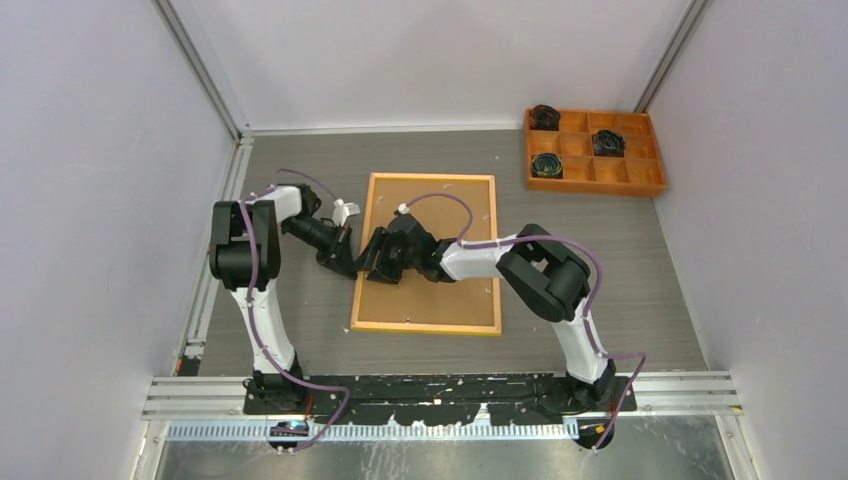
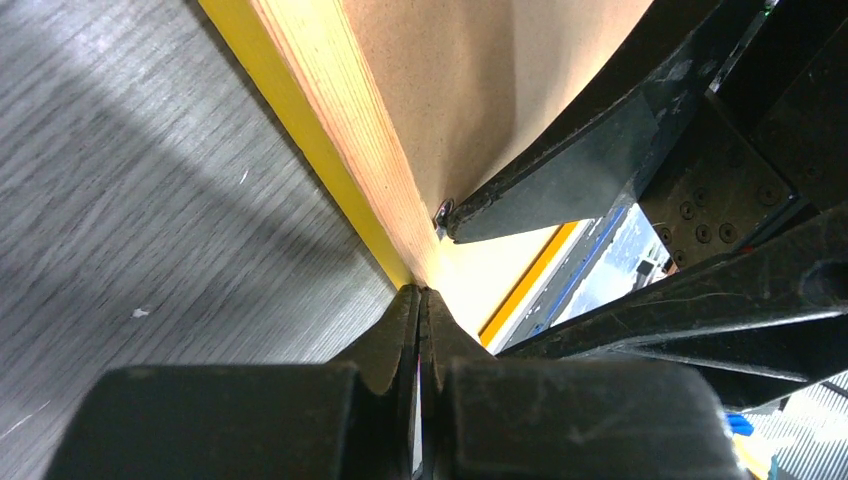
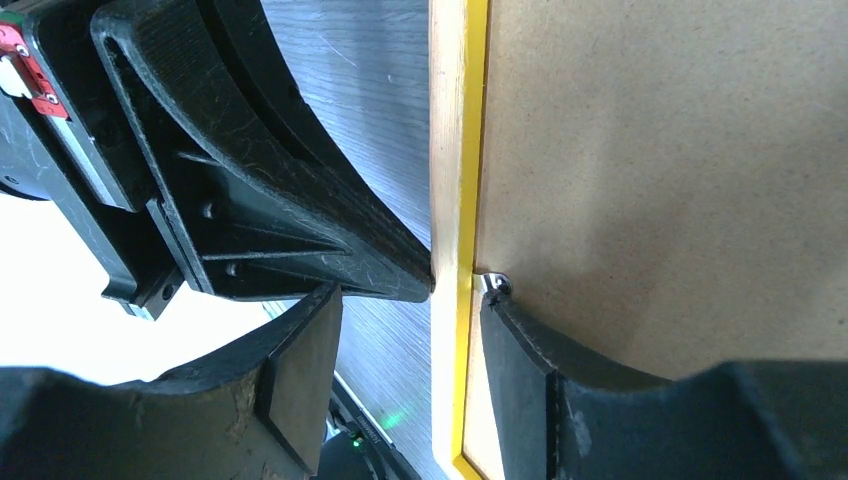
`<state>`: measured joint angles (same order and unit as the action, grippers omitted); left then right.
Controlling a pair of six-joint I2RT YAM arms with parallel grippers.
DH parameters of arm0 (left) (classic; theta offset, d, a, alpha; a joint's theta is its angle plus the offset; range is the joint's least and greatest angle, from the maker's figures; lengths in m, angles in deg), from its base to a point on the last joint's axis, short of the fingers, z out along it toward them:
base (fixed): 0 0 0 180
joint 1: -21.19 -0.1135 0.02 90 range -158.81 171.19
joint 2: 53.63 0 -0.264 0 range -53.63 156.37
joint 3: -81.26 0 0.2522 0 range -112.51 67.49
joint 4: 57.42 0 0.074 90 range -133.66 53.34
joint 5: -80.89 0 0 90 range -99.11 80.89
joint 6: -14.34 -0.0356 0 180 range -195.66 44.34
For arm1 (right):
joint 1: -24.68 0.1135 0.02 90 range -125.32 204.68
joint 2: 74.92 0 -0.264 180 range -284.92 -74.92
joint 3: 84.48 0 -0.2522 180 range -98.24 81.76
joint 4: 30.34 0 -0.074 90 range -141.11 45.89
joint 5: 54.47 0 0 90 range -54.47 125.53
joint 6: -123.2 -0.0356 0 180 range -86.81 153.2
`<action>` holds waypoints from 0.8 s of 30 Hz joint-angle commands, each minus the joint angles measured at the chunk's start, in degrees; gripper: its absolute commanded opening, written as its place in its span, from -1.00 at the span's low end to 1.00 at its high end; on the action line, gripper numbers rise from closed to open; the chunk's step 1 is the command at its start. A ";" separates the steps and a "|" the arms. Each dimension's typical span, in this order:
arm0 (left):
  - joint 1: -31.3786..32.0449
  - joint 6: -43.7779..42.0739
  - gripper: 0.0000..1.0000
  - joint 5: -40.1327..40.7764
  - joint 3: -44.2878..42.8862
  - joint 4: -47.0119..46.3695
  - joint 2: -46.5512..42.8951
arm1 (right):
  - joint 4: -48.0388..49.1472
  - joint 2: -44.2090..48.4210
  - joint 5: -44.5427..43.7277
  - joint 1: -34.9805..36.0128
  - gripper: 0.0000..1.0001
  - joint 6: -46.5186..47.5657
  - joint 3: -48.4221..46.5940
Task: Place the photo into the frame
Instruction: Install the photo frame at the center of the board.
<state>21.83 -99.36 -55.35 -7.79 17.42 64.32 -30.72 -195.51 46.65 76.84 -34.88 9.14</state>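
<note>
Lying back up in the middle of the grey table (image 1: 600,270), the frame (image 1: 425,327) shows its pale wood rim around a brown board (image 1: 430,300) in the overhead view. An orange tray (image 1: 595,188) sits well apart in the far right corner. My left pincer (image 1: 347,262) meets the frame's left rim from outside, while my right pincer (image 1: 375,268) reaches across the board to nearly the same spot.

Seen from my left wrist, my left fingers (image 2: 390,330) are pressed together with nothing between them, their tips touching the frame's outer edge.

Seen from my right wrist, my right pincer gapes open and grips nothing. It straddles the rim, one finger (image 3: 300,370) over the table and the other on the board, just beside a small metal tab (image 3: 495,284).
</note>
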 commanded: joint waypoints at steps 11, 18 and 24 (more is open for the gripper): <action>-0.38 -5.82 -0.99 4.48 0.90 3.63 -3.97 | -5.29 27.53 -4.42 -17.62 0.71 3.62 16.97; -0.34 -6.80 -0.99 7.66 5.06 0.68 -6.74 | -27.63 36.89 -24.85 -31.14 1.00 16.73 16.25; 2.35 -6.08 -0.99 8.79 8.06 -1.31 -8.87 | -25.98 31.45 -24.50 -35.64 1.00 18.86 16.79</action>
<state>22.46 -104.70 -47.55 -1.15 18.01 58.86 -53.73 -160.48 25.27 42.02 -19.62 25.80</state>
